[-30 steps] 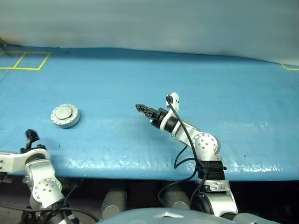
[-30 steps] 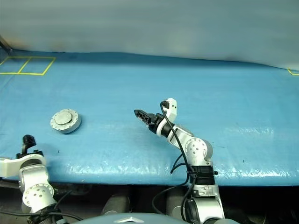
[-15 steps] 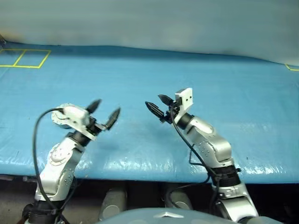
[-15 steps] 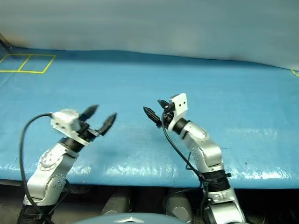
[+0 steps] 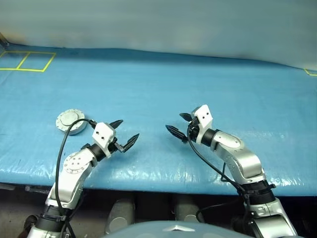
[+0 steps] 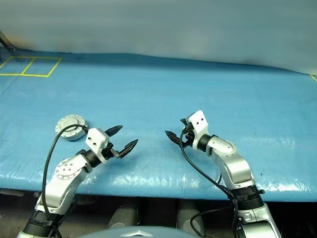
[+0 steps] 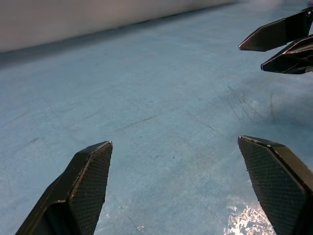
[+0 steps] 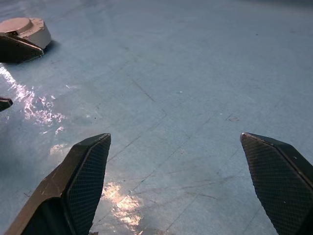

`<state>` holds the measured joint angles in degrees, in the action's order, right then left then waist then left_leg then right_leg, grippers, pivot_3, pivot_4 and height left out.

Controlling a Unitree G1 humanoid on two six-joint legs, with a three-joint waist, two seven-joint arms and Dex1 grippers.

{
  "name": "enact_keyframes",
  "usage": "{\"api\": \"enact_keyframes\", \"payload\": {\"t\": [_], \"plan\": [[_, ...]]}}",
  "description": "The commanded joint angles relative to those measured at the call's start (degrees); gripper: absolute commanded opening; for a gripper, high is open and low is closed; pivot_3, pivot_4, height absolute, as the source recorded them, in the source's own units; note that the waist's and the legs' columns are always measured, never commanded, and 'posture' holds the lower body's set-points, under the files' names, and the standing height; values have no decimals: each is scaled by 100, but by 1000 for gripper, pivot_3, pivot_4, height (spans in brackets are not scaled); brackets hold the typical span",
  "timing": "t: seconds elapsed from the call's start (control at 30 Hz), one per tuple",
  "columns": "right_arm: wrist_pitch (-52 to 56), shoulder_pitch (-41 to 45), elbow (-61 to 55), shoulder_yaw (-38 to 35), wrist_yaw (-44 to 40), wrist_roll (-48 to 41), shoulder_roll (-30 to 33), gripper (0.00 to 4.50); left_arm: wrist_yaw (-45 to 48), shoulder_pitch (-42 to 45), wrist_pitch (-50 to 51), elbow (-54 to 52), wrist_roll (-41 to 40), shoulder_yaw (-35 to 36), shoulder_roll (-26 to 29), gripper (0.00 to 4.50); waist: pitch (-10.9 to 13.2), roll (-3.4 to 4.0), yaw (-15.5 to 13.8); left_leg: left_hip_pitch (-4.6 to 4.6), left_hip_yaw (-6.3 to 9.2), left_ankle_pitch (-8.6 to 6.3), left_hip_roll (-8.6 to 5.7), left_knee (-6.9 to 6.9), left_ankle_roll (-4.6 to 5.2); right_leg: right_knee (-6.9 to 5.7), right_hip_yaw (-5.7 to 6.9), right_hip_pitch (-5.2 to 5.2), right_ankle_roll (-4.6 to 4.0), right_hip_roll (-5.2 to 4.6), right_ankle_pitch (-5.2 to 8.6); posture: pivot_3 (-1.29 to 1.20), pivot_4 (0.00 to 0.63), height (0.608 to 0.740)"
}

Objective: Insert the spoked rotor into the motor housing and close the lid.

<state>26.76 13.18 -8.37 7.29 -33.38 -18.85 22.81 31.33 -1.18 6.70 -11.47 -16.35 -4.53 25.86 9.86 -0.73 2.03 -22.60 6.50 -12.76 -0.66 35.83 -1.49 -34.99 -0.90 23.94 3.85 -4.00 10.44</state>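
Observation:
A round silver-grey case, the motor housing (image 5: 71, 121), sits on the blue table at the left. The lid, with small dots round its rim, lies on top of it. The spoked rotor is hidden. My left gripper (image 5: 128, 130) hovers open and empty, a little right of the housing and nearer the front edge, pointing right. My right gripper (image 5: 174, 122) faces it across a short gap, also open and empty. In the right wrist view the housing (image 8: 24, 29) stands far off, partly behind a left finger (image 8: 17, 49). The left wrist view shows the right fingers (image 7: 283, 41) ahead.
The blue cover (image 5: 158, 84) spans the whole table; its glossy front edge (image 5: 163, 173) runs just below both grippers. Yellow tape squares (image 5: 27, 62) mark the far left corner, and a bit of yellow tape (image 5: 309, 73) lies at the far right.
My left arm has swung in from the table's left front corner toward the middle. My right gripper has drawn back to the right, rolled and opened wider.

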Motion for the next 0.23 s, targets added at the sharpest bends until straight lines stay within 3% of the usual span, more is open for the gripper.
{"api": "enact_keyframes", "payload": {"t": [0.03, 0.23], "plan": [[-54, -21, -231, 100, 40, 212, 20, 4479, -138, 137, -282, 14, 182, 132, -156, 4500, 0, 0, -4, 0, 0, 0, 0, 1, 0, 0, 0, -2, 1, 0, 0, 0, 150, 740], [-10, -68, -273, 209, 101, 354, -126, 4479, -167, 185, -330, 54, 351, 99, -304, 4500, 0, 0, -13, 3, 1, 0, -1, 7, 0, -1, 0, -7, 3, 0, -3, 0, 150, 740]]}}
